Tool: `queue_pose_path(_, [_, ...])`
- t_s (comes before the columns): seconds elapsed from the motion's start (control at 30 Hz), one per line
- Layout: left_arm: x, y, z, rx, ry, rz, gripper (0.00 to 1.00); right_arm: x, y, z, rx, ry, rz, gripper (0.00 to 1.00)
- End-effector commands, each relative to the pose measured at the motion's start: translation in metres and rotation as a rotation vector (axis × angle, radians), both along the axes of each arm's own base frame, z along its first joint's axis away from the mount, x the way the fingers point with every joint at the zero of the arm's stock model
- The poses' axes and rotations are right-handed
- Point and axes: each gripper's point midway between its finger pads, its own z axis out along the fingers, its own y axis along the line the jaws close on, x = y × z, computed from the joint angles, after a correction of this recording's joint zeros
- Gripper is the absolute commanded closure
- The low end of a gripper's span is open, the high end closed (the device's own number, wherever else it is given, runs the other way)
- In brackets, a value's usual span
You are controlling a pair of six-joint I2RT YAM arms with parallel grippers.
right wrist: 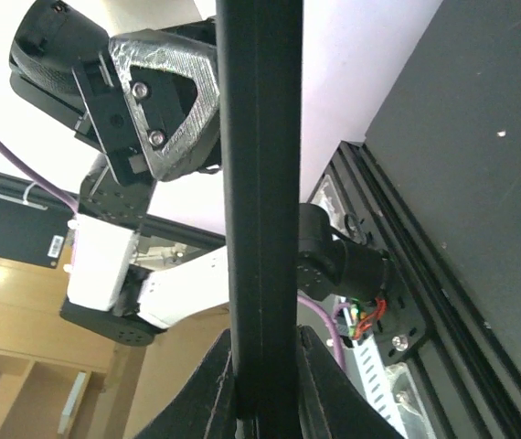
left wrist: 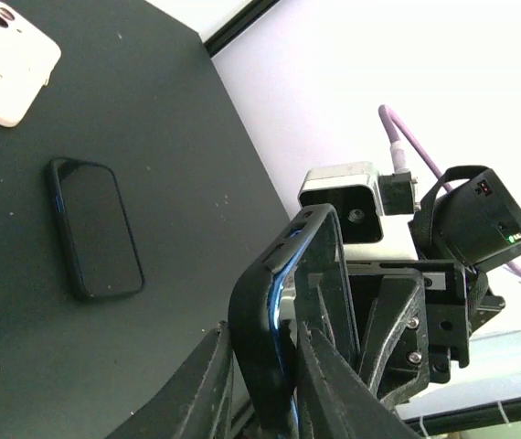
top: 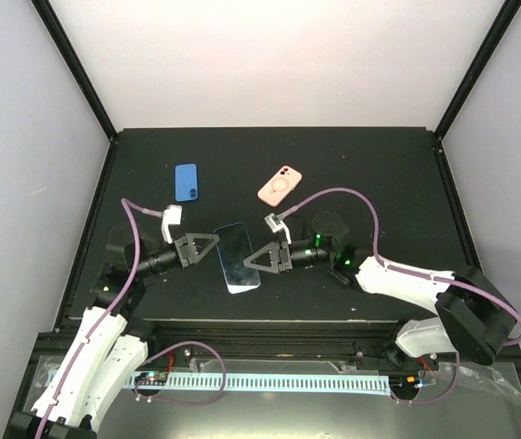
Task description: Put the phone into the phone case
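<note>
A phone [top: 238, 256] with a glossy face, black edge and thin blue rim is held flat above the table between both grippers. My left gripper [top: 207, 249] is shut on its left long edge, and my right gripper [top: 259, 259] is shut on its right long edge. The left wrist view shows my left gripper [left wrist: 265, 352] clamping the phone's black edge [left wrist: 279, 274]. In the right wrist view my right gripper [right wrist: 262, 352] pinches the same phone [right wrist: 260, 137]. The pale pink phone case [top: 280, 186] lies back up on the table beyond the grippers; it also shows in the left wrist view [left wrist: 5, 59].
A second, blue phone-sized slab [top: 186, 182] lies on the black table at the back left, dark-faced in the left wrist view [left wrist: 96, 229]. White walls enclose the table [top: 379, 174]. A rail with a cable chain [top: 270, 380] runs along the near edge.
</note>
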Motion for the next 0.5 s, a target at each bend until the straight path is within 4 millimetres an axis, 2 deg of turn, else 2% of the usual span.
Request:
queue_pose_path(0.0, [0.010, 0.002, 0.011, 0.054, -0.102, 0.017, 0.87, -0.004, 0.001, -0.008, -0.022, -0.047, 0.037, 0.86])
queue_pose_path(0.1, [0.009, 0.001, 0.009, 0.098, -0.125, -0.008, 0.98, -0.002, 0.002, -0.017, -0.060, -0.033, 0.031, 0.86])
queue_pose_path(0.3, [0.012, 0.017, 0.006, 0.233, -0.186, 0.103, 0.98, 0.007, 0.005, -0.019, -0.076, -0.033, -0.008, 0.87])
queue_pose_path(0.4, [0.010, 0.019, 0.011, 0.242, -0.204, 0.114, 0.88, 0.013, 0.007, -0.019, -0.085, -0.040, -0.036, 0.87])
queue_pose_path(0.43, [0.008, 0.018, 0.014, 0.232, -0.212, 0.107, 0.83, 0.016, 0.007, -0.021, -0.098, -0.043, -0.050, 0.87])
queue_pose_path(0.47, [0.006, 0.017, 0.016, 0.220, -0.217, 0.098, 0.71, 0.020, 0.007, -0.023, -0.110, -0.051, -0.066, 0.87])
